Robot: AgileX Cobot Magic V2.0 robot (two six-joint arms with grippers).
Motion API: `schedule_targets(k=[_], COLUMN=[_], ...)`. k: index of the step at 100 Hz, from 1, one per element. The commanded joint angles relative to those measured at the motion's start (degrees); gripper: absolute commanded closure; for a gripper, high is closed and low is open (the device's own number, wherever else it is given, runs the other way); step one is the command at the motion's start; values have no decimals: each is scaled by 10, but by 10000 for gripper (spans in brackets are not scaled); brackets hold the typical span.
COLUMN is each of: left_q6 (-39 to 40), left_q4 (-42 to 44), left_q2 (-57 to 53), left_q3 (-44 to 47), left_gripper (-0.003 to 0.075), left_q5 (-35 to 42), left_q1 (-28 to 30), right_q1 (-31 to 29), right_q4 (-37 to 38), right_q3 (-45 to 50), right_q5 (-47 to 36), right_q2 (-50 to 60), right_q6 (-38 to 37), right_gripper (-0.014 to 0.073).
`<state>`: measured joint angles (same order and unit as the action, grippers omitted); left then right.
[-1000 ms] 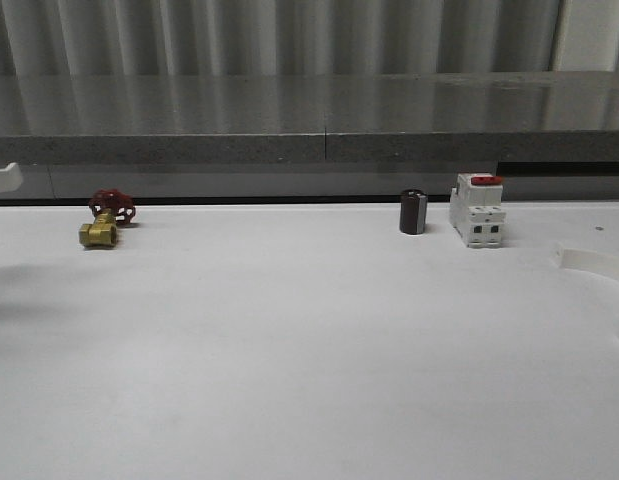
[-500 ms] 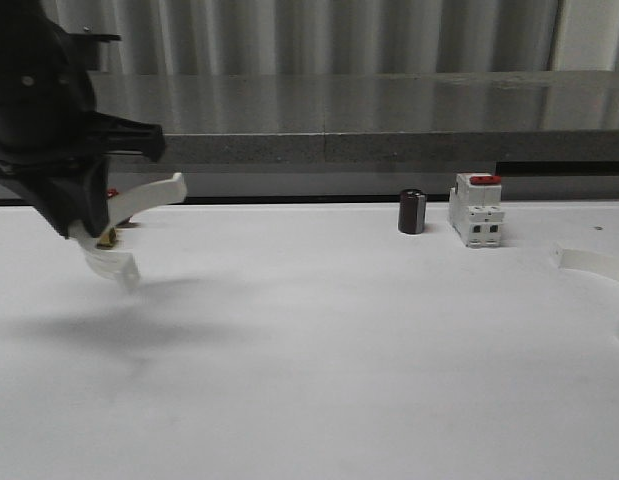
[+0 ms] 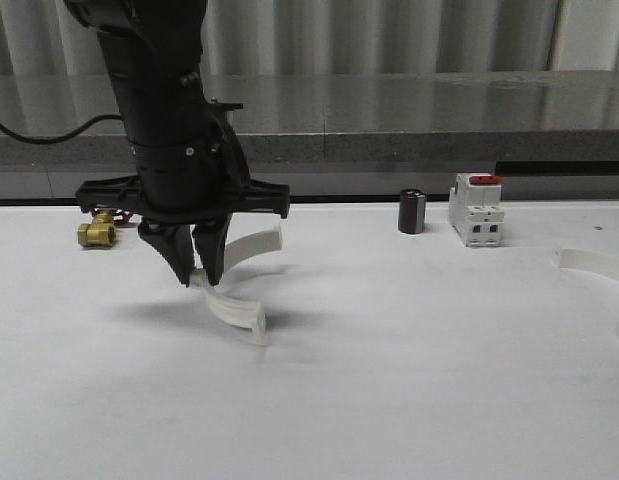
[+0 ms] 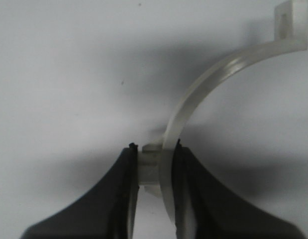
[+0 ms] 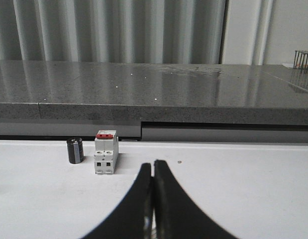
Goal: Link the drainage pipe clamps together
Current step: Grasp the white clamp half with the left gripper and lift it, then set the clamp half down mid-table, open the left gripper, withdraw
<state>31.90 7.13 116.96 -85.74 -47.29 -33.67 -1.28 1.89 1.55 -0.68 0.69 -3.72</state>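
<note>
My left gripper (image 3: 197, 270) hangs left of the table's middle, shut on one white drainage pipe clamp (image 3: 236, 300). In the left wrist view the gripper (image 4: 154, 155) pinches the clamp (image 4: 208, 79) at its small outer tab, and the half-ring arcs away to a flat end flange. The clamp's lower end is close to the table surface. A second white clamp (image 3: 592, 262) lies on the table at the far right, cut off by the frame edge. My right gripper (image 5: 154, 167) is shut with nothing between its fingers, well above the table.
A brass valve with a red handle (image 3: 97, 233) sits at the back left. A black cylinder (image 3: 413, 211) and a white breaker with a red switch (image 3: 477, 210) stand at the back right, also seen as the breaker (image 5: 105, 159). A grey ledge runs behind the table.
The left arm has swung in from the far left toward the table's middle and come lower, carrying the clamp with it. One second ago it was out of the front view.
</note>
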Motion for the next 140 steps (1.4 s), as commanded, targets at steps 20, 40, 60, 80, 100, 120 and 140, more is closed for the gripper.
schedule_targets(k=[20, 40, 60, 80, 100, 120, 140], left_q6=[9, 9, 9, 8, -70, -184, -257], left_q4=[7, 7, 7, 53, 43, -37, -104], left_q2=[-16, -16, -23, -75, -148, -249, -352], left_q3=[-20, -20, -23, -23, -11, 56, 176], left_gripper=[609, 357, 300, 369, 704, 740, 740], left_q5=[8, 12, 18, 35, 41, 100, 158], left_q1=[-4, -4, -4, -4, 18, 80, 153], right_q1=[-1, -1, -1, -1, -1, -1, -1], right_q4=[0, 0, 0, 0, 0, 0, 0], right_q3=[-9, -9, -9, -9, -9, -9, -9], right_q5=[-48, -48, -48, -48, -48, -48, -48], right_q2=[11, 11, 11, 11, 11, 11, 11], right_q6=[1, 1, 1, 1, 1, 1, 1], right_gripper=[662, 662, 662, 662, 662, 662, 662])
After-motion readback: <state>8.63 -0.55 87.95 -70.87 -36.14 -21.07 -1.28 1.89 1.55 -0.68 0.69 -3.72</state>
